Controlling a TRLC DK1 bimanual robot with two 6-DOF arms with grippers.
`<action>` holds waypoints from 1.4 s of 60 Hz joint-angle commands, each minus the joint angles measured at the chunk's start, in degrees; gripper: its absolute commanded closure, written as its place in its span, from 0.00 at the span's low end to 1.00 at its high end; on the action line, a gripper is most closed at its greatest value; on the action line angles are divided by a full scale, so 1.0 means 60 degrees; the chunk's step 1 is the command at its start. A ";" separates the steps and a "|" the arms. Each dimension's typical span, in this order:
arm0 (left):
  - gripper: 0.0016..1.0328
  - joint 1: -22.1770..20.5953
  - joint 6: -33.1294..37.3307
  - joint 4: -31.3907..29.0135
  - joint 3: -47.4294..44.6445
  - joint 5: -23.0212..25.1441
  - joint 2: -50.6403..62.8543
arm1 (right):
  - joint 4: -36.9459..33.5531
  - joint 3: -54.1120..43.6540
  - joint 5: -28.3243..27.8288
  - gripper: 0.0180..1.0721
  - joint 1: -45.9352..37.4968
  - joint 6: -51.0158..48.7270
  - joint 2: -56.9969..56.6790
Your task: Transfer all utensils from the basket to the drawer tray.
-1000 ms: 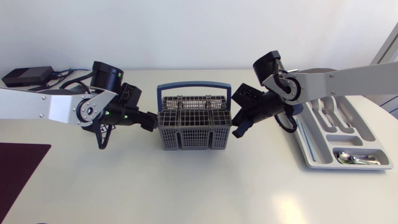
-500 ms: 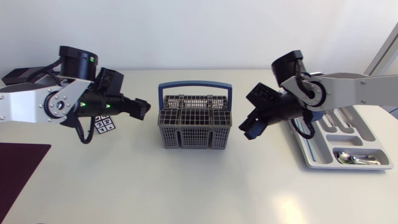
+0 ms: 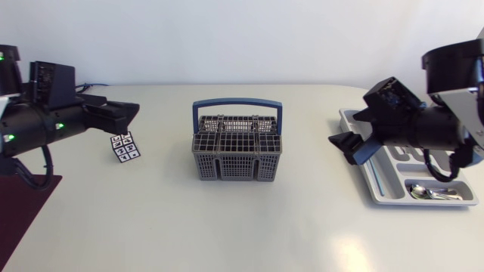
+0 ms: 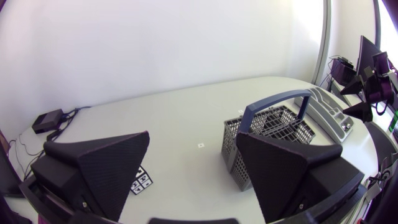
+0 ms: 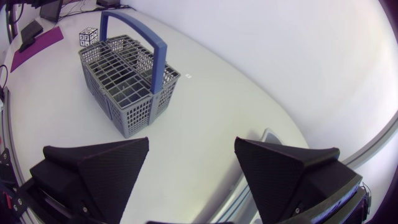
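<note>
The grey wire basket (image 3: 237, 149) with a blue handle stands mid-table; no utensil shows in its compartments (image 5: 127, 81). At the right edge lies the grey drawer tray (image 3: 376, 183) with spoons (image 3: 435, 193) in its near compartment. My left gripper (image 3: 127, 115) hangs open well left of the basket, nothing between its fingers (image 4: 193, 168). My right gripper (image 3: 346, 145) is open and empty over the tray's left rim, pointing toward the basket (image 4: 264, 127). In the right wrist view the gripper (image 5: 191, 168) stands apart from the basket, a tray corner (image 5: 271, 134) just ahead of it.
A small cube of black-and-white squares (image 3: 125, 146) lies left of the basket, below my left gripper. A dark maroon mat (image 3: 21, 204) covers the table's front left corner. A black box (image 4: 47, 120) with cables sits at the back left.
Both arms have pulled away from the basket's sides, the left one to the left, the right one over the tray. The right gripper's fingers have spread open.
</note>
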 commanded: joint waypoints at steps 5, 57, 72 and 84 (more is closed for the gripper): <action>0.05 0.0103 0.0477 -0.0109 -0.0966 0.0009 -0.1494 | 0.0429 -0.0976 0.0099 0.04 -0.0621 0.0264 -0.1415; 0.05 0.0663 -0.0274 0.0735 -0.5092 -0.0669 -0.6827 | 0.1756 -0.5123 0.0982 0.04 -0.1377 0.2357 -0.7650; 0.05 0.0809 -0.0703 0.0844 -0.6183 -0.1013 -0.8084 | 0.2313 -0.6237 0.1280 0.04 -0.1373 0.3536 -0.8907; 0.05 0.0922 -0.1032 0.0927 -0.7018 -0.1277 -0.9047 | 0.2739 -0.7090 0.1508 0.04 -0.1370 0.4439 -0.9870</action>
